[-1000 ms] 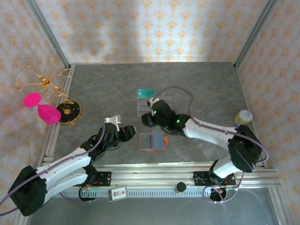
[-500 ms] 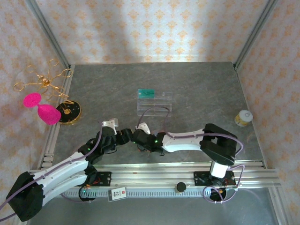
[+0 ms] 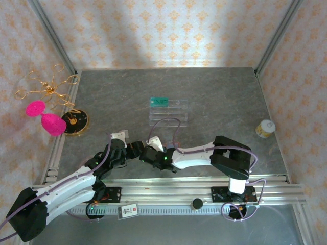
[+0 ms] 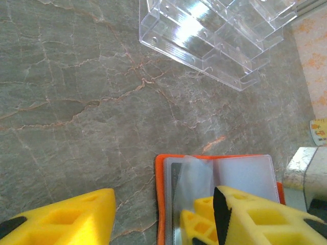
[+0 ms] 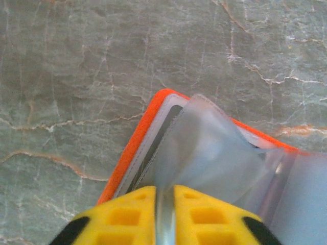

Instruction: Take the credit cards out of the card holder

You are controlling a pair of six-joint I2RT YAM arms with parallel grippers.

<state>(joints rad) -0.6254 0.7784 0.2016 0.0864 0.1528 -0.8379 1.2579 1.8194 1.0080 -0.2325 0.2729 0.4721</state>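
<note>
Right tool [image 5: 164, 198] lowered, clamped on card holder [image 5: 132, 145]

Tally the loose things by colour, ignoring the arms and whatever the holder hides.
Pink pieces: 2
Gold wire: 1
Black disc: 1
Teal card: 1
Clear rack: 1
Orange holder: 1
Pale jar: 1
Total: 8

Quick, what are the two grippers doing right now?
Left gripper: open, holding nothing.
Right gripper: closed on the clear sleeve of the card holder.
</note>
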